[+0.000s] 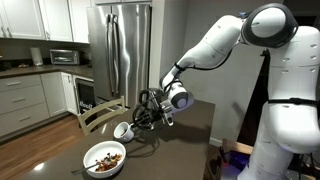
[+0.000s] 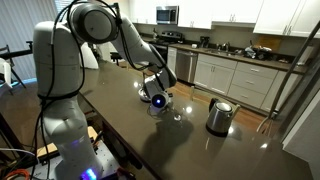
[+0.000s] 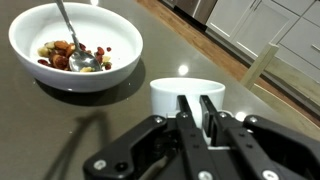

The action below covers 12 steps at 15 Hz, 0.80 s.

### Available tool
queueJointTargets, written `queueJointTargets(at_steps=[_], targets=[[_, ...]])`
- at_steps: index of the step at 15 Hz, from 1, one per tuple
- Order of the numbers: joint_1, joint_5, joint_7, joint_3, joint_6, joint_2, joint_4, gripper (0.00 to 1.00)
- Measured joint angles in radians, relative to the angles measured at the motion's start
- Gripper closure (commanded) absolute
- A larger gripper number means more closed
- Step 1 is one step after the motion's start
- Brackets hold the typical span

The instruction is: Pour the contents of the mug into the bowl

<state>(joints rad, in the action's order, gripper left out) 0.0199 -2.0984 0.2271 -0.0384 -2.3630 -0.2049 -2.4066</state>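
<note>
jaws: fingertips [image 3: 187,108] almost together, with only a thin slit between them. In the wrist view they sit right at the near wall of the mug [image 3: 165,98]. They pinch that wall.
mug: small and white, held above the counter [image 3: 40,135], tipped partly toward the bowl. Contents and handle don't show from here. In an exterior view it sits just left of the jaws [image 1: 123,130].
bowl [image 3: 75,82]: far-left of the mug and apart from it. Brownish bits and a spoon [image 3: 66,25] are inside, with the spoon handle running to the far rim.
gap: bare dark counter between mug and bowl, so the carry looks short.
step: my read is bringing the held mug to the bowl; pour not yet started.
how: keep a firm clamp on the wall. Carry the mug far-left until its lip is over the bowl's middle, staying low, then roll the wrist slowly.
aim: tip toward the near side of the bowl, away from the spoon handle.
risk: a rim pinch on glazed ceramic could swivel under tilt. The mug could also clip the spoon.
kettle [image 2: 219,115]: well apart from the jaws, likely no obstacle.
</note>
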Motion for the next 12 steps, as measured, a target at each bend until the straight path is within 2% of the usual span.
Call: queueJointTargets(at_steps=[12], targets=[[-0.006, 0.074, 0.029, 0.017, -0.003, 0.062, -0.012, 0.92]])
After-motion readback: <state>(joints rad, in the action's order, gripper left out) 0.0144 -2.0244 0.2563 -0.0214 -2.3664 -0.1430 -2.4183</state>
